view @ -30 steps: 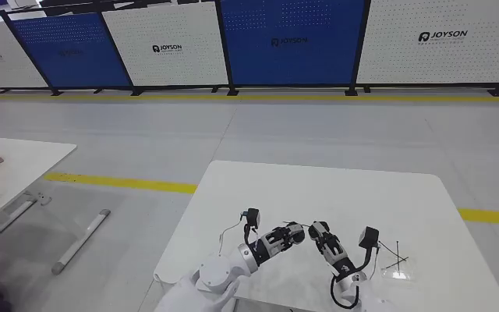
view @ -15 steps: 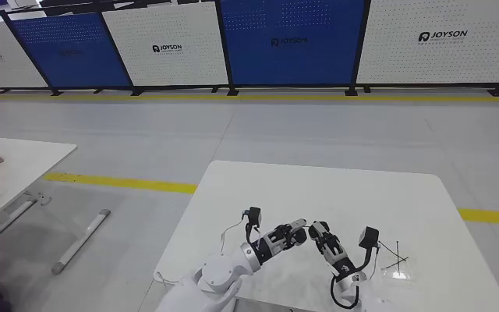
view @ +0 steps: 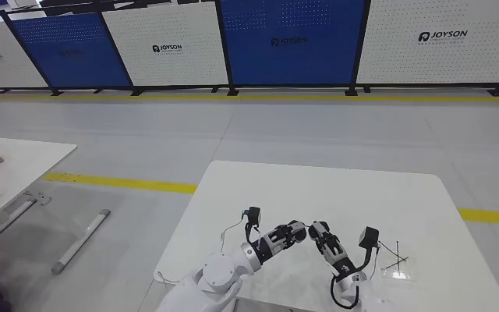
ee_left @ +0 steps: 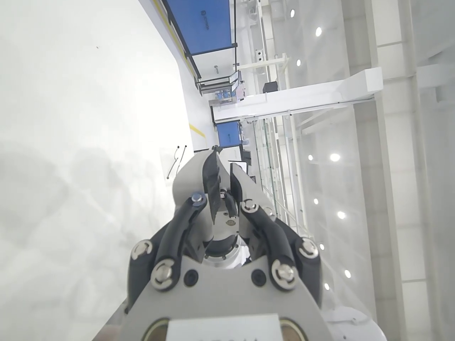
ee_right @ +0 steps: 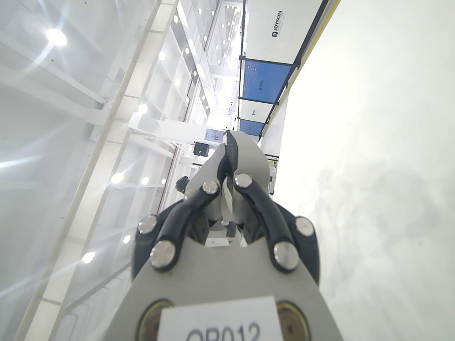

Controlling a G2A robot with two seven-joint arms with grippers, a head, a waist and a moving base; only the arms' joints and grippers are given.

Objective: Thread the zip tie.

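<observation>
Several thin black zip ties (view: 394, 257) lie crossed on a clear sheet near the table's front right corner; they also appear past my left gripper as zip ties (ee_left: 176, 159). My left gripper (view: 299, 229) hovers over about the middle of the table, pointing right. Its fingers stand a narrow gap apart with nothing between them, as the left gripper (ee_left: 224, 159) shows up close. My right gripper (view: 313, 228) faces it tip to tip, almost touching. The right gripper (ee_right: 227, 145) is shut and holds a thin black zip tie. Both grippers are well to the left of the zip ties on the sheet.
The white table (view: 312, 187) is bare apart from the clear sheet (view: 399, 273) under the zip ties. A second white table (view: 23, 160) stands to the far left across the floor. Blue and white panels (view: 288, 43) line the back.
The left arm has shifted very slightly; its gripper stays tip to tip with the right one. The right arm and the zip ties have not moved.
</observation>
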